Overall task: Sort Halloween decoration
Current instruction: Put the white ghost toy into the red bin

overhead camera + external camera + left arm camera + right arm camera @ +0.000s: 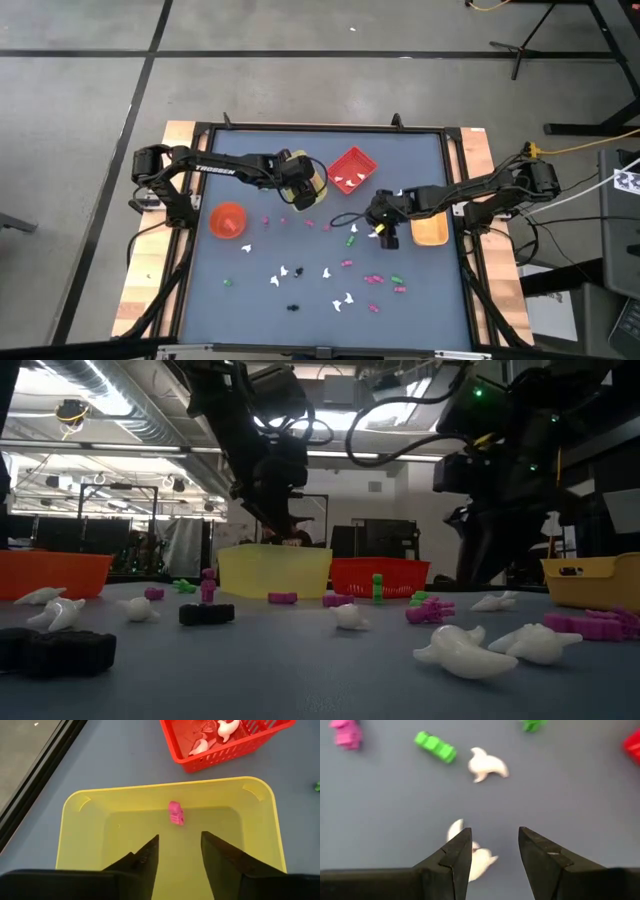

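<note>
Item: Halloween trinkets, tiny moulded plastic, in white, pink, green and black. You find most of them loose on the bench (300,235) in front of the bins; three white ones (215,735) lie in the red bin (352,168), and one pink piece (176,813) shows over the floor of the yellow bin (170,845). Your left claw (180,852) hangs over the yellow bin with its jaws apart and nothing between them. Your right claw (495,852) is low over the bench, jaws apart and holding nothing, with a white ghost (472,855) just under one finger; another white one (487,766) and a green piece (436,747) lie near. Handling, by judgement: each piece looks very light, stiff and smooth, so it may skid or flip out under a pinch. Take the ghost across its thick middle, not the thin tail, and close gently.
</note>
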You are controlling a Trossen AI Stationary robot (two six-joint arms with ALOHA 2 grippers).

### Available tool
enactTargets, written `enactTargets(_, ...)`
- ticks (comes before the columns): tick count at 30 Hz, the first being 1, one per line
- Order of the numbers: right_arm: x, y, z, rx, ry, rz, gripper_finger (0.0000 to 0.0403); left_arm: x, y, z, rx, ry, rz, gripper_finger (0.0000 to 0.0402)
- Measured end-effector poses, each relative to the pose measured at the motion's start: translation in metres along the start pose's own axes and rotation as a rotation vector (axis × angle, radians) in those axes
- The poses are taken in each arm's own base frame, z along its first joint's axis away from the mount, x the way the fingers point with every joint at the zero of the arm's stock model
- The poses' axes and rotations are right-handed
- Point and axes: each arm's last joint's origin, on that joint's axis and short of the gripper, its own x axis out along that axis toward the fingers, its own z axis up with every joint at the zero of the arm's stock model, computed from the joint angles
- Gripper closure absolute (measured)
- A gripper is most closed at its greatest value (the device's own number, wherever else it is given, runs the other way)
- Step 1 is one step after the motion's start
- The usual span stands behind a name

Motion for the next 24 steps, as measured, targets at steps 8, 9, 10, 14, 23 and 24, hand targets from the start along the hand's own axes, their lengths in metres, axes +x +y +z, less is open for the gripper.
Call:
enactTargets(8, -0.0001, 0.0012, -0.0035, 0.002, 0.036, 0.04, 0.0242, -0.0001, -0.0001, 0.0, 0.0, -0.001, 0.0, 0.0257)
enactTargets(9, -0.0001, 0.0013, -0.0035, 0.002, 0.035, 0.04, 0.0242, -0.0002, -0.0001, 0.0001, 0.0, -0.001, 0.0, 0.0257)
enactTargets(10, -0.0001, 0.0013, -0.0035, 0.002, 0.036, 0.041, 0.0242, -0.0001, -0.0001, 0.0, -0.001, -0.001, 0.0, 0.0257)
enactTargets(14, -0.0002, 0.0023, -0.0034, -0.011, 0.034, 0.076, 0.0242, -0.0001, -0.0001, -0.0001, -0.001, 0.0, 0.0, 0.0257)
enactTargets(23, -0.0004, 0.0035, -0.0023, -0.088, 0.018, 0.113, 0.0242, -0.0001, -0.0002, 0.0, -0.002, -0.001, 0.0, 0.0256)
enactTargets(24, -0.0004, 0.0036, -0.0022, -0.088, 0.018, 0.117, 0.0242, -0.0001, -0.0002, 0.0, -0.004, -0.001, 0.0, 0.0256)
